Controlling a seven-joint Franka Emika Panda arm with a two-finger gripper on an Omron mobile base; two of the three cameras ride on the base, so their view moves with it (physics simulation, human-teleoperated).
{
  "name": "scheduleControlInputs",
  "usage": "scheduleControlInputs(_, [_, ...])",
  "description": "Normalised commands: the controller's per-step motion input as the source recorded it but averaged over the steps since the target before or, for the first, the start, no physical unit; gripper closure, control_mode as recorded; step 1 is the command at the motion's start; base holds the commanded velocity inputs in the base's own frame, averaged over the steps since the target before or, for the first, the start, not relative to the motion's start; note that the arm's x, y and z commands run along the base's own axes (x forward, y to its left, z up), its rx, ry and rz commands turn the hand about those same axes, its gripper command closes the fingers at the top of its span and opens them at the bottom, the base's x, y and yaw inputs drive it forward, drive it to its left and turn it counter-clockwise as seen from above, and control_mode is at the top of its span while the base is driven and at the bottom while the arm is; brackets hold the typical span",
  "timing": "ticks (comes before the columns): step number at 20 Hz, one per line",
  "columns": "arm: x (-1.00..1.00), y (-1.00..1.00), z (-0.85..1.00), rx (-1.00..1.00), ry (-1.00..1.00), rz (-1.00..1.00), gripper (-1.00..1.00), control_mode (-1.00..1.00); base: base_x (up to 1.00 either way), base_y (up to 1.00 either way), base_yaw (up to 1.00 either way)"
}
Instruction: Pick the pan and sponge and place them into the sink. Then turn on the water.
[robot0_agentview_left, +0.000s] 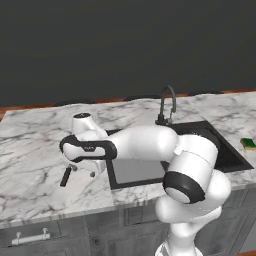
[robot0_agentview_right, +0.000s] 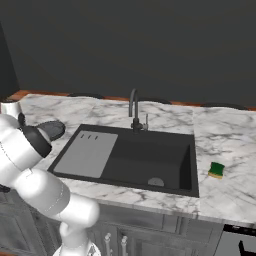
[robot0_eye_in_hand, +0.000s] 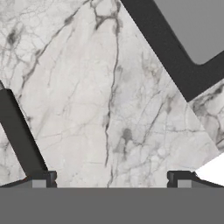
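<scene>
Two dark fingertips of the end effector (robot0_eye_in_hand: 109, 177) stand wide apart, empty, above the veined marble counter (robot0_eye_in_hand: 87, 109). The pan (robot0_agentview_right: 51, 129) lies left of the black rectangular sink (robot0_agentview_right: 165, 160), its straight black handle (robot0_eye_in_hand: 17, 135) running diagonally beside one fingertip.

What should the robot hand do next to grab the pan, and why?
Probably slide sideways until the pan's handle sits between the fingers, then come down. The gripper is open over bare marble counter, and in the hand view the black handle lies off by one fingertip, not centred. The sponge waits on the sink's other side.
</scene>
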Motion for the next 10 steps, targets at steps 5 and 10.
scheduleControlInputs(5, [0.31, 0.13, 0.00, 0.00, 0.00, 0.00, -1.00, -1.00, 0.00, 0.00, 0.00])
scheduleControlInputs(10, [0.11, 0.17, -0.04, 0.00, 0.00, 0.00, -1.00, -1.00, 0.00, 0.00, 0.00])
